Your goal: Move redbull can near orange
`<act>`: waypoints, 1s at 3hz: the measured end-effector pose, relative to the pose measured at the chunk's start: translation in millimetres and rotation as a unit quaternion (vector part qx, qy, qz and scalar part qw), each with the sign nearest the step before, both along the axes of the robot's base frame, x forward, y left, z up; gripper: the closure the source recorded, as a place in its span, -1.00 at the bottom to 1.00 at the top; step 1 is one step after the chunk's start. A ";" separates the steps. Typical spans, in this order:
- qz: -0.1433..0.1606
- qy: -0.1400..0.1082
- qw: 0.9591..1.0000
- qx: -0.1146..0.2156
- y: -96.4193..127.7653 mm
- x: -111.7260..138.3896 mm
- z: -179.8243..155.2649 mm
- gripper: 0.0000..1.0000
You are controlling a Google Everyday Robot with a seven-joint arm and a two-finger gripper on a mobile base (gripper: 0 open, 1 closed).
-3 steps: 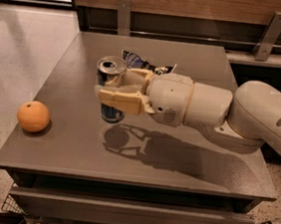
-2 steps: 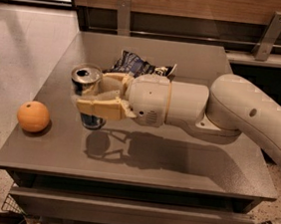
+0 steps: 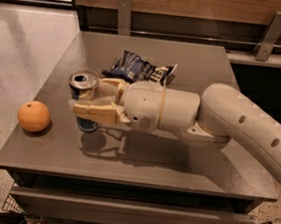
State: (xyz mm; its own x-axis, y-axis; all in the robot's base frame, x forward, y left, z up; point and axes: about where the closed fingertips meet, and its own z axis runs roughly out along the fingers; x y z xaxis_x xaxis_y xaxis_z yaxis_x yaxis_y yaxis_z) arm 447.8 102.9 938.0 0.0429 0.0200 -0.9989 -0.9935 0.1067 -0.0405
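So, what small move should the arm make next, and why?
Probably shift the redbull can toward the orange, then set it down. The gripper is shut on the can, held upright, and a stretch of bare table separates it from the orange near the table's edge.

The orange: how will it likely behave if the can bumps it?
The orange is round and lies free near the edge of the table, so a bump would probably roll it, maybe off. It looks firm, so a light touch should not dent it. The gripper, shut on the redbull can, is beside it, not touching.
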 end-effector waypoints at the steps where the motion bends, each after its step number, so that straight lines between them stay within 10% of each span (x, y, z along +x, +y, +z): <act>1: 0.019 0.005 1.000 0.014 27.8 7.4 -23.2 1.00; 3: 0.038 0.024 0.999 -0.027 47.3 8.8 -41.9 1.00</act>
State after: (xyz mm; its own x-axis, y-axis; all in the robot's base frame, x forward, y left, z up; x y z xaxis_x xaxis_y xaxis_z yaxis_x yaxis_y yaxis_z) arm 456.6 150.2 896.1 -0.0039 -0.0331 -0.9994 -0.9995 0.0306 0.0029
